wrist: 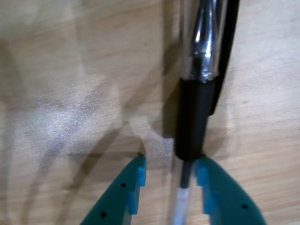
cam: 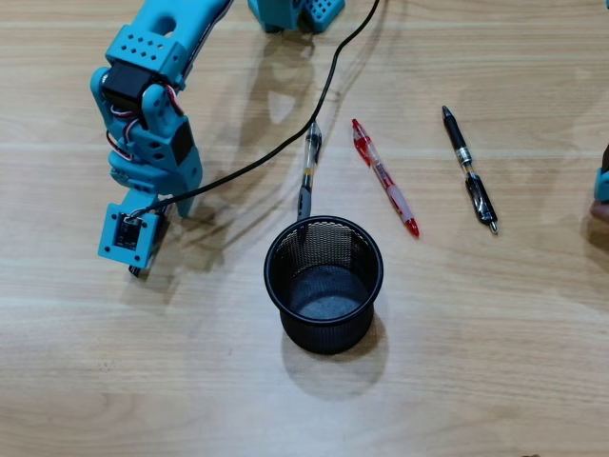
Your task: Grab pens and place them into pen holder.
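Note:
In the wrist view my gripper [wrist: 169, 176] is open, low over the wooden table. A pen [wrist: 196, 93] with a clear barrel and black grip lies between the teal fingers, close to the right fingertip [wrist: 202, 174]. In the overhead view the gripper [cam: 141, 259] points down at the left, and its fingers and that pen are hidden under the arm. A black mesh pen holder [cam: 324, 335] stands empty at the centre. A clear pen [cam: 308, 169], a red pen [cam: 384, 177] and a black pen [cam: 468, 169] lie beyond it.
A black cable [cam: 285, 143] runs from the arm across the table to the top edge. Another blue part [cam: 295, 11] sits at the top, and a blue piece [cam: 602, 183] shows at the right edge.

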